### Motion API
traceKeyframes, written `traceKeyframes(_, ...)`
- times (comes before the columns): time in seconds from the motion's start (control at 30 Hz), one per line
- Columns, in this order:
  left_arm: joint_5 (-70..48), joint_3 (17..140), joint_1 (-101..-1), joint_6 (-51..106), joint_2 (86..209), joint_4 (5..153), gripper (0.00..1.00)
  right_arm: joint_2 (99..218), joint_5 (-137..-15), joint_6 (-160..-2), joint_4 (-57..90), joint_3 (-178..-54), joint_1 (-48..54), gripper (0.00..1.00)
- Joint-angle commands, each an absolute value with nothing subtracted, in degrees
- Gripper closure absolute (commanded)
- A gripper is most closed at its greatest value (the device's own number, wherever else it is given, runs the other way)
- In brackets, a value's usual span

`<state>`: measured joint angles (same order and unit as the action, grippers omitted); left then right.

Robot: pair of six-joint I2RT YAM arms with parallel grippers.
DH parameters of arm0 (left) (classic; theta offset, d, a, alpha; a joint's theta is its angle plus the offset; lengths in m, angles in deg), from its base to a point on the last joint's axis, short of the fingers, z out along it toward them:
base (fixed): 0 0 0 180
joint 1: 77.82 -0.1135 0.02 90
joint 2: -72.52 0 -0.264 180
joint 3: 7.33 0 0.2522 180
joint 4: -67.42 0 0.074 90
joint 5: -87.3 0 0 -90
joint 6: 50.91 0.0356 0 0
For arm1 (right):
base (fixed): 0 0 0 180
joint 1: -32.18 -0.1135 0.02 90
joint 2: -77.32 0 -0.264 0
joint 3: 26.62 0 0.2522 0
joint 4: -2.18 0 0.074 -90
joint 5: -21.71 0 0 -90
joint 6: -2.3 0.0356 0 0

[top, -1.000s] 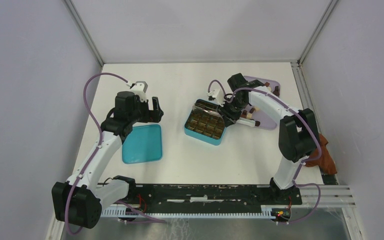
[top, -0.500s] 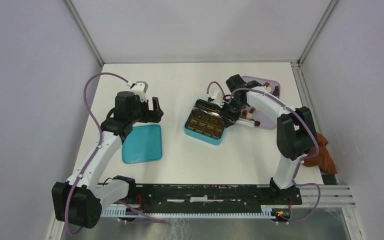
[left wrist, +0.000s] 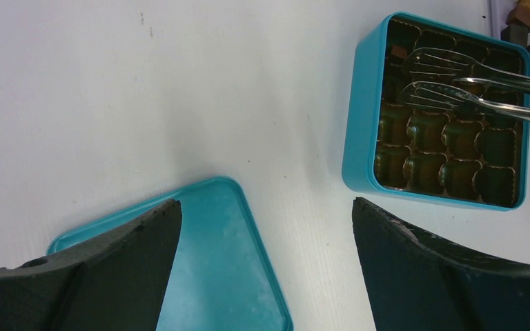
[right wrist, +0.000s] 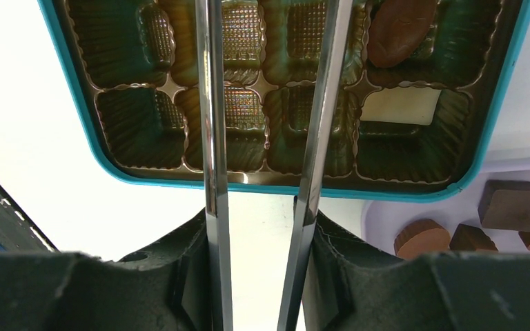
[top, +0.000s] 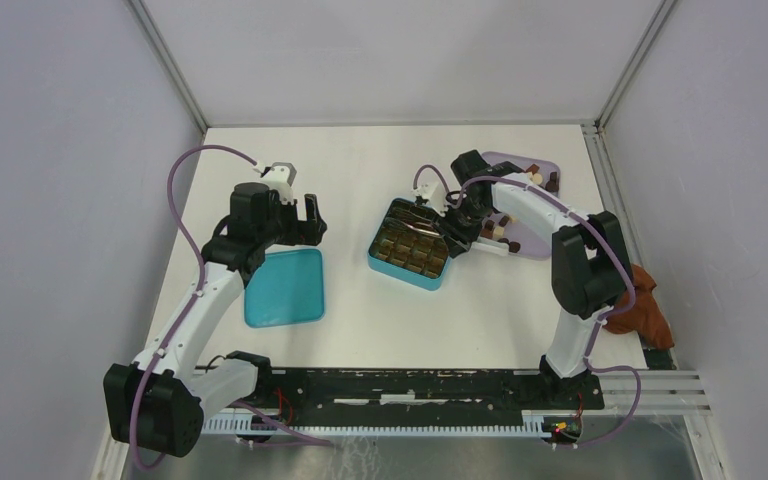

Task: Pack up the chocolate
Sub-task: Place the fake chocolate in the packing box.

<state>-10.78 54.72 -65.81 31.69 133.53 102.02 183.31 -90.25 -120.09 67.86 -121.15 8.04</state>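
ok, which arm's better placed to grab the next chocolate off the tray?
Right. The right end effector holds the tongs over the teal box, next to the tray of loose chocolate. The left end effector is open, empty, over by the lid.

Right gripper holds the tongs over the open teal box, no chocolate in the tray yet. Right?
Not empty: the right wrist view shows a brown oval piece and a cream-white block in the tray. The right gripper does hold the tongs over the open teal box.
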Motion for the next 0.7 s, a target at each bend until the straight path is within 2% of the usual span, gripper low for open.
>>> traceKeyframes(0.0,-11.7,54.9,-66.0,34.0,133.0,100.2,0.02,182.6,-91.2,-119.9,67.1,-123.5,7.7,0.57)
traceKeyframes(0.37,-11.5,54.8,-65.9,34.1,132.8,100.1,0.02,175.2,-93.6,-121.1,67.7,-121.8,10.9,0.59)
traceKeyframes(0.67,-11.6,54.7,-65.9,34.1,132.6,100.0,0.02,168.2,-99.3,-121.6,64.9,-115.2,29.6,0.59)
